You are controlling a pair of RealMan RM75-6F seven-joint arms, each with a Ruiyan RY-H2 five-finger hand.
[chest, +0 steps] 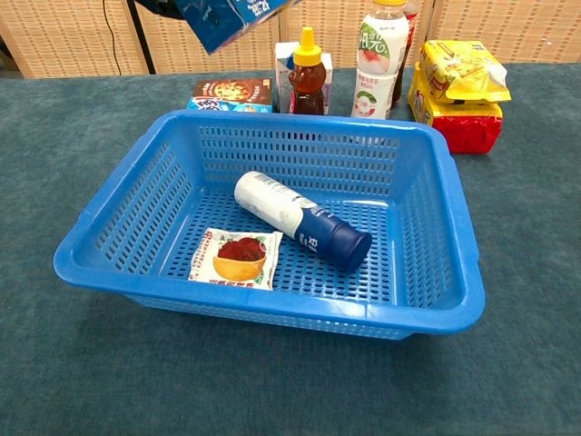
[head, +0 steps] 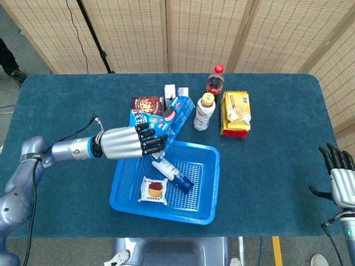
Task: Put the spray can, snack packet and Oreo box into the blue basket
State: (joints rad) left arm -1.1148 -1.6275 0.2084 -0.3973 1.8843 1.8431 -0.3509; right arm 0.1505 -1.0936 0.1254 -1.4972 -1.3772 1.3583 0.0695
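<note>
My left hand (head: 127,143) holds the blue Oreo box (head: 166,119) tilted in the air over the back left of the blue basket (head: 208,183). In the chest view only the box's lower end (chest: 231,18) shows at the top edge. The spray can (head: 172,173) (chest: 301,221) lies on its side inside the basket. The snack packet (head: 155,190) (chest: 238,258) lies flat beside it at the front left. My right hand (head: 338,180) hangs open at the table's right edge, away from everything.
Behind the basket stand a honey bottle (chest: 308,73), a white drink bottle (head: 203,111), a cola bottle (head: 214,81), small cartons (head: 169,90) and a cookie box (head: 146,104). Yellow and red packets (head: 235,113) lie at the back right.
</note>
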